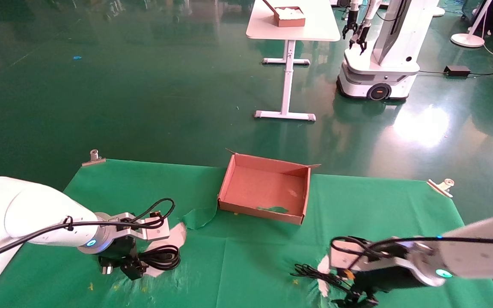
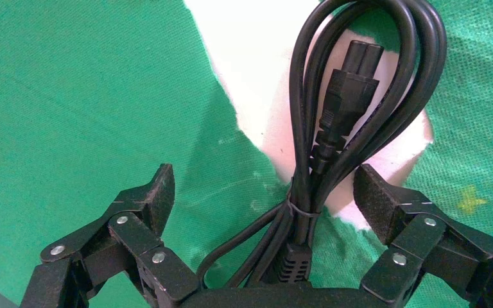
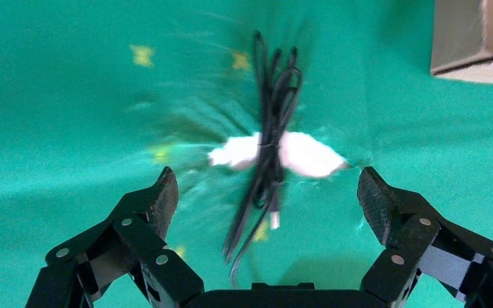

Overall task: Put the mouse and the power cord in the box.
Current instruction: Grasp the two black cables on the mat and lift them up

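The power cord, a thick black bundle tied with a thin band, lies on the green cloth at the front left. My left gripper is low over it and open, with the bundle and one plug between the fingers, nearer one pad. At the front right my right gripper is open over the mouse's thin black wire. The mouse's body is hidden. The reddish-brown box sits empty at the table's far middle.
The green cloth is torn, showing white table under both cables and a loose flap beside the box. Metal clamps hold the far corners. Beyond on the floor stand a white table and another robot.
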Robot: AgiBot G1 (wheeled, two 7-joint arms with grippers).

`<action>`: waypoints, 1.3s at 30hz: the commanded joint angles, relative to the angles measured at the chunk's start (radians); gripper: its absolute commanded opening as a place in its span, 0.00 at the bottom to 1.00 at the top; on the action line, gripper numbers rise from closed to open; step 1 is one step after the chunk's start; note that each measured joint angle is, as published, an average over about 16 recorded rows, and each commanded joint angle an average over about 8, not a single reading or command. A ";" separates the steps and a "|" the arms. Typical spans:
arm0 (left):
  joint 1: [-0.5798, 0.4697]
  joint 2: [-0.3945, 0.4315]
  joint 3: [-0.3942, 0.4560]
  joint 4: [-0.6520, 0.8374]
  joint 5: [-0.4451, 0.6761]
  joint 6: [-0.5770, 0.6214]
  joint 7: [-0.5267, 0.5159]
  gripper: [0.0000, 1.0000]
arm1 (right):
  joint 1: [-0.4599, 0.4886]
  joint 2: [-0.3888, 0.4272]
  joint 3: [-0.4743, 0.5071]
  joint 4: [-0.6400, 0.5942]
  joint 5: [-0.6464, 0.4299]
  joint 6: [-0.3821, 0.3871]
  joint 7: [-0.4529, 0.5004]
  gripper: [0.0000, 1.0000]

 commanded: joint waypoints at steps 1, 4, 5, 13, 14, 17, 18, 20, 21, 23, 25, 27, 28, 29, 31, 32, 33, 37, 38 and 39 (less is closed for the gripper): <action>-0.001 0.001 0.000 0.003 -0.001 -0.001 0.002 1.00 | 0.026 -0.053 -0.021 -0.074 -0.041 0.018 -0.015 1.00; -0.001 0.001 0.000 0.005 -0.001 -0.001 0.003 1.00 | 0.048 -0.105 -0.038 -0.158 -0.070 0.041 -0.041 1.00; -0.001 0.002 0.000 0.006 -0.001 -0.001 0.004 1.00 | 0.052 -0.119 -0.041 -0.180 -0.076 0.050 -0.048 1.00; -0.002 0.003 0.000 0.010 -0.001 -0.003 0.005 0.09 | 0.072 -0.180 -0.053 -0.276 -0.111 0.102 -0.067 0.48; -0.002 0.003 0.000 0.010 -0.001 -0.003 0.005 0.00 | 0.073 -0.183 -0.053 -0.281 -0.113 0.105 -0.068 0.36; -0.002 0.003 0.000 0.010 -0.001 -0.003 0.005 0.00 | 0.072 -0.180 -0.051 -0.277 -0.109 0.105 -0.067 0.03; -0.002 0.003 0.000 0.010 -0.001 -0.003 0.005 0.00 | 0.071 -0.178 -0.051 -0.275 -0.108 0.104 -0.067 0.00; -0.002 0.003 0.000 0.010 -0.002 -0.003 0.005 0.00 | 0.070 -0.175 -0.050 -0.270 -0.105 0.101 -0.067 0.00; -0.002 0.003 0.000 0.009 -0.002 -0.003 0.005 0.00 | 0.069 -0.173 -0.050 -0.268 -0.104 0.100 -0.066 0.00; -0.002 0.003 0.000 0.009 -0.003 -0.003 0.005 0.00 | 0.068 -0.170 -0.049 -0.264 -0.102 0.097 -0.066 0.00; -0.002 0.003 0.000 0.009 -0.003 -0.003 0.005 0.00 | 0.067 -0.168 -0.049 -0.261 -0.100 0.095 -0.065 0.00; -0.002 0.003 0.000 0.009 -0.004 -0.003 0.005 0.00 | 0.066 -0.166 -0.049 -0.258 -0.099 0.093 -0.065 0.00; -0.002 0.003 0.000 0.009 -0.004 -0.003 0.005 0.00 | 0.066 -0.166 -0.049 -0.257 -0.098 0.093 -0.065 0.00; -0.002 0.003 0.000 0.009 -0.004 -0.003 0.005 0.00 | 0.066 -0.165 -0.048 -0.256 -0.098 0.092 -0.065 0.00; -0.002 0.003 -0.001 0.008 -0.004 -0.002 0.005 0.00 | 0.065 -0.163 -0.048 -0.254 -0.097 0.091 -0.065 0.00; -0.002 0.003 -0.001 0.008 -0.004 -0.002 0.005 0.00 | 0.065 -0.163 -0.048 -0.253 -0.096 0.090 -0.064 0.00; -0.002 0.003 -0.001 0.008 -0.004 -0.002 0.005 0.00 | 0.065 -0.162 -0.048 -0.252 -0.096 0.090 -0.064 0.00; -0.002 0.002 -0.001 0.008 -0.004 -0.002 0.005 0.00 | 0.064 -0.160 -0.048 -0.250 -0.094 0.088 -0.064 0.00; -0.002 0.002 -0.001 0.008 -0.004 -0.002 0.005 0.00 | 0.064 -0.160 -0.048 -0.249 -0.094 0.087 -0.064 0.00; -0.002 0.002 -0.001 0.008 -0.004 -0.002 0.005 0.00 | 0.064 -0.160 -0.048 -0.249 -0.094 0.087 -0.064 0.00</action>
